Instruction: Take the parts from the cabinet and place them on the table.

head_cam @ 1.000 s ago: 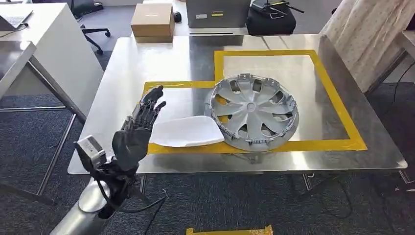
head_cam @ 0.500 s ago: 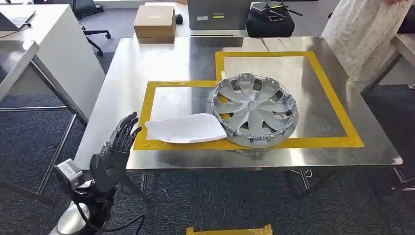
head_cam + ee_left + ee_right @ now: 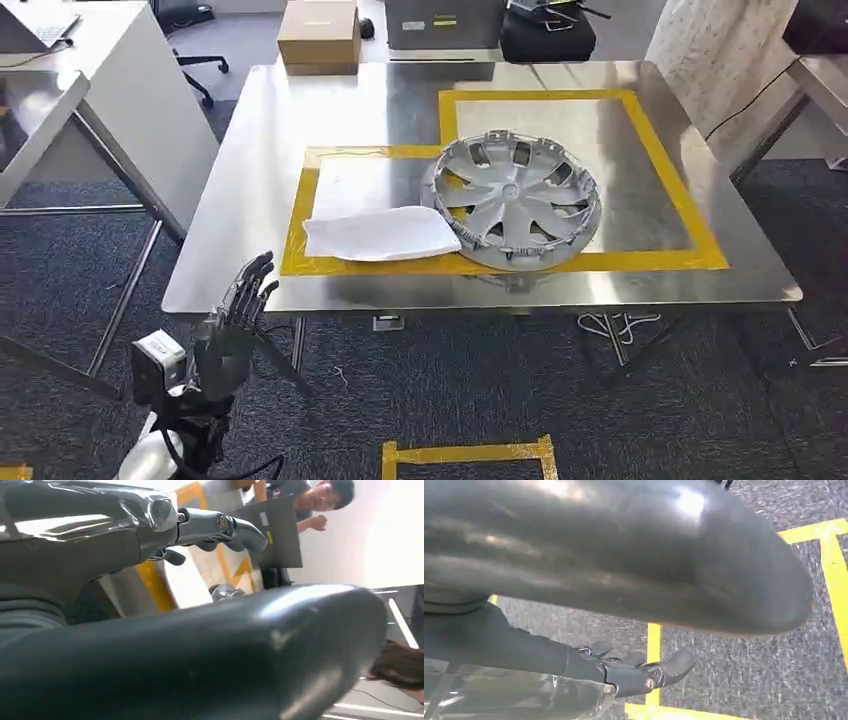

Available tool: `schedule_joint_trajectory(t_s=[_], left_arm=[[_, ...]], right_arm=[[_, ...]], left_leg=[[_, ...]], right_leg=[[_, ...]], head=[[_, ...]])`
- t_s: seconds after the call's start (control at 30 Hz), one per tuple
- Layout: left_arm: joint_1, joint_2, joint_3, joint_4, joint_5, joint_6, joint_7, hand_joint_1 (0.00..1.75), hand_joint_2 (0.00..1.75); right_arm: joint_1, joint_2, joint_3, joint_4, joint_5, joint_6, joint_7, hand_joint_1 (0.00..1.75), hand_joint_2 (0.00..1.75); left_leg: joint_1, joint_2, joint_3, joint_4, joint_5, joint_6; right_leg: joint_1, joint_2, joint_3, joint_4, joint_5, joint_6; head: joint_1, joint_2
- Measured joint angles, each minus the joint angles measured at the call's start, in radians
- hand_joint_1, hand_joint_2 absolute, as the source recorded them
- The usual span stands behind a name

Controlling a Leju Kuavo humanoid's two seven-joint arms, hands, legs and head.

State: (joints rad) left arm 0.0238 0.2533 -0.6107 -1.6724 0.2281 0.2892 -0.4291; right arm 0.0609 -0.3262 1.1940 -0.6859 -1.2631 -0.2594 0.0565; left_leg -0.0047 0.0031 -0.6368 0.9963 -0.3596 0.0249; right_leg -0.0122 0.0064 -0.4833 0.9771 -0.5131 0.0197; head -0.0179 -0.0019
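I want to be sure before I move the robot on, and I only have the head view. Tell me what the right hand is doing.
Observer: In the right wrist view the right hand hangs over grey carpet, with its fingers apart and nothing in them.
Operator: Say what is on the floor under it.
Observer: Yellow tape lines run across the carpet beneath its fingers.
Operator: Now check the left wrist view for anyone nearby.
Observer: A person is in sight beyond the left hand, which also holds nothing.
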Motion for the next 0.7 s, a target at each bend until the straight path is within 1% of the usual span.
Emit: schedule_joint_trajectory(t_s=[0.03, 0.07, 0.1, 0.13, 0.17, 0.2, 0.23, 0.27, 0.3, 0.33, 0.37, 0.4, 0.43, 0.47, 0.5, 0.53, 0.57, 0.6, 0.63, 0.67, 0.7], left_arm=[[0.002, -0.001, 0.004, 0.010, -0.002, 0.003, 0.005, 0.00, 0.00], [0.004, -0.001, 0.006, 0.019, -0.006, 0.011, 0.018, 0.00, 0.00], [0.005, -0.002, 0.010, 0.032, -0.009, 0.021, 0.029, 0.00, 0.00], [0.007, -0.004, 0.014, 0.047, -0.010, 0.026, 0.035, 0.00, 0.00], [0.008, -0.005, 0.016, 0.062, -0.011, 0.034, 0.042, 0.00, 0.00], [0.010, -0.009, 0.018, 0.083, -0.012, 0.041, 0.056, 0.00, 0.00], [0.011, -0.013, 0.021, 0.106, -0.012, 0.047, 0.072, 0.00, 0.00], [0.011, -0.017, 0.023, 0.132, -0.010, 0.059, 0.094, 0.00, 0.00], [0.011, -0.021, 0.025, 0.156, -0.009, 0.069, 0.108, 0.00, 0.00], [0.011, -0.025, 0.029, 0.184, -0.009, 0.077, 0.120, 0.00, 0.00], [0.009, -0.027, 0.034, 0.205, -0.006, 0.085, 0.135, 0.00, 0.00], [0.007, -0.032, 0.038, 0.231, 0.000, 0.093, 0.157, 0.00, 0.00], [0.005, -0.035, 0.040, 0.265, 0.010, 0.100, 0.180, 0.00, 0.00], [0.000, -0.039, 0.042, 0.308, 0.024, 0.106, 0.201, 0.00, 0.00], [0.000, -0.042, 0.046, 0.348, 0.037, 0.106, 0.204, 0.00, 0.00], [-0.004, -0.048, 0.047, 0.383, 0.045, 0.107, 0.202, 0.00, 0.00], [-0.010, -0.058, 0.048, 0.414, 0.052, 0.107, 0.199, 0.00, 0.00], [-0.011, -0.061, 0.050, 0.441, 0.055, 0.107, 0.195, 0.00, 0.00], [-0.010, -0.066, 0.052, 0.461, 0.056, 0.107, 0.194, 0.00, 0.00], [-0.012, -0.069, 0.054, 0.485, 0.055, 0.114, 0.202, 0.00, 0.00], [-0.015, -0.074, 0.054, 0.506, 0.053, 0.127, 0.226, 0.00, 0.00]], right_arm=[[-0.005, 0.008, 0.009, 0.006, -0.004, 0.005, -0.001, 0.00, 0.00], [-0.010, 0.008, 0.014, 0.014, -0.010, 0.007, -0.002, 0.00, 0.00], [-0.012, 0.011, 0.018, 0.021, -0.016, 0.011, -0.002, 0.00, 0.00], [-0.015, 0.015, 0.022, 0.029, -0.020, 0.016, -0.002, 0.00, 0.00], [-0.018, 0.018, 0.028, 0.036, -0.026, 0.020, -0.004, 0.00, 0.00], [-0.020, 0.023, 0.035, 0.045, -0.033, 0.023, -0.006, 0.00, 0.00], [-0.022, 0.026, 0.039, 0.052, -0.040, 0.025, -0.009, 0.00, 0.00], [-0.022, 0.030, 0.043, 0.057, -0.049, 0.025, -0.011, 0.00, 0.00], [-0.024, 0.032, 0.048, 0.061, -0.057, 0.024, -0.013, 0.00, 0.00], [-0.027, 0.035, 0.053, 0.063, -0.064, 0.021, -0.014, 0.00, 0.00], [-0.028, 0.040, 0.058, 0.063, -0.071, 0.019, -0.014, 0.00, 0.00], [-0.031, 0.043, 0.060, 0.064, -0.078, 0.015, -0.014, 0.00, 0.00], [-0.034, 0.044, 0.064, 0.066, -0.085, 0.013, -0.014, 0.00, 0.00], [-0.038, 0.045, 0.068, 0.069, -0.091, 0.010, -0.014, 0.00, 0.00], [-0.040, 0.049, 0.072, 0.071, -0.098, 0.008, -0.014, 0.00, 0.00], [-0.040, 0.049, 0.079, 0.074, -0.102, 0.006, -0.013, 0.00, 0.00], [-0.041, 0.051, 0.082, 0.077, -0.104, 0.005, -0.013, 0.00, 0.00], [-0.041, 0.052, 0.084, 0.078, -0.106, 0.004, -0.013, 0.00, 0.00], [-0.041, 0.053, 0.086, 0.079, -0.108, 0.004, -0.013, 0.00, 0.00], [-0.041, 0.053, 0.088, 0.083, -0.109, 0.003, -0.013, 0.00, 0.00], [-0.041, 0.054, 0.089, 0.085, -0.112, 0.002, -0.013, 0.00, 0.00]], left_leg=[[0.006, -0.005, -0.010, 0.009, -0.015, -0.005], [0.007, -0.005, -0.019, 0.033, -0.063, -0.012], [0.010, -0.004, -0.033, 0.094, -0.134, -0.019], [0.013, -0.004, -0.052, 0.175, -0.196, -0.025], [0.015, -0.004, -0.065, 0.241, -0.231, -0.030], [0.018, -0.004, -0.067, 0.294, -0.237, -0.033], [0.018, -0.004, -0.050, 0.301, -0.211, -0.034], [0.018, -0.004, -0.012, 0.264, -0.174, -0.032], [0.018, -0.004, 0.043, 0.196, -0.142, -0.029], [0.018, -0.005, 0.117, 0.095, -0.129, -0.021], [0.015, -0.006, 0.167, 0.014, -0.164, -0.010], [0.010, -0.007, 0.195, -0.034, -0.174, -0.005], [0.004, -0.007, 0.188, -0.026, -0.168, 0.001], [-0.001, -0.006, 0.185, -0.026, -0.164, 0.007], [-0.003, -0.005, 0.181, -0.029, -0.154, 0.017], [0.011, 0.000, 0.167, -0.046, -0.131, 0.029], [0.006, 0.003, 0.154, -0.048, -0.119, 0.032], [0.006, 0.003, 0.138, -0.047, -0.106, 0.040], [0.004, 0.003, 0.123, -0.047, -0.094, 0.040], [0.002, 0.003, 0.104, -0.046, -0.080, 0.041], [0.002, 0.004, 0.088, -0.045, -0.068, 0.040]], right_leg=[[-0.013, -0.007, -0.008, -0.004, 0.014, -0.010], [-0.012, -0.006, -0.019, -0.005, 0.024, -0.019], [-0.011, -0.007, -0.030, -0.005, 0.035, -0.026], [-0.010, -0.008, -0.045, -0.004, 0.047, -0.026], [-0.009, -0.008, -0.054, -0.003, 0.058, -0.026], [-0.009, -0.008, -0.071, -0.001, 0.070, -0.025], [-0.008, -0.008, -0.087, 0.001, 0.081, -0.022], [-0.009, -0.008, -0.101, 0.003, 0.090, -0.019], [-0.009, -0.007, -0.112, 0.005, 0.098, -0.016], [-0.008, -0.006, -0.118, 0.005, 0.107, -0.012], [-0.009, -0.006, -0.121, 0.005, 0.114, -0.006], [-0.004, -0.007, -0.124, 0.005, 0.123, 0.001], [-0.007, -0.008, -0.122, 0.001, 0.131, 0.011], [-0.012, -0.007, -0.124, -0.001, 0.140, 0.017], [-0.010, -0.007, -0.124, -0.007, 0.151, 0.024], [-0.009, -0.008, -0.135, 0.007, 0.149, 0.023], [-0.008, -0.007, -0.150, 0.027, 0.113, 0.017], [-0.009, -0.007, -0.170, 0.082, 0.050, 0.003], [-0.009, -0.007, -0.187, 0.150, -0.007, -0.006], [-0.009, -0.007, -0.203, 0.231, -0.052, -0.008], [-0.009, -0.007, -0.209, 0.286, -0.063, -0.001]], head=[[0.004, 0.000], [0.000, 0.000], [-0.001, 0.000], [0.000, 0.000], [-0.001, 0.000], [0.000, 0.000], [-0.001, 0.000], [-0.001, 0.000], [-0.001, 0.000], [-0.001, 0.000], [-0.001, 0.000], [0.001, 0.000], [0.001, 0.000], [-0.003, 0.000], [-0.001, 0.000], [-0.002, 0.000], [0.000, 0.000], [0.003, 0.000], [0.003, 0.000], [0.003, 0.000], [0.004, 0.000]])
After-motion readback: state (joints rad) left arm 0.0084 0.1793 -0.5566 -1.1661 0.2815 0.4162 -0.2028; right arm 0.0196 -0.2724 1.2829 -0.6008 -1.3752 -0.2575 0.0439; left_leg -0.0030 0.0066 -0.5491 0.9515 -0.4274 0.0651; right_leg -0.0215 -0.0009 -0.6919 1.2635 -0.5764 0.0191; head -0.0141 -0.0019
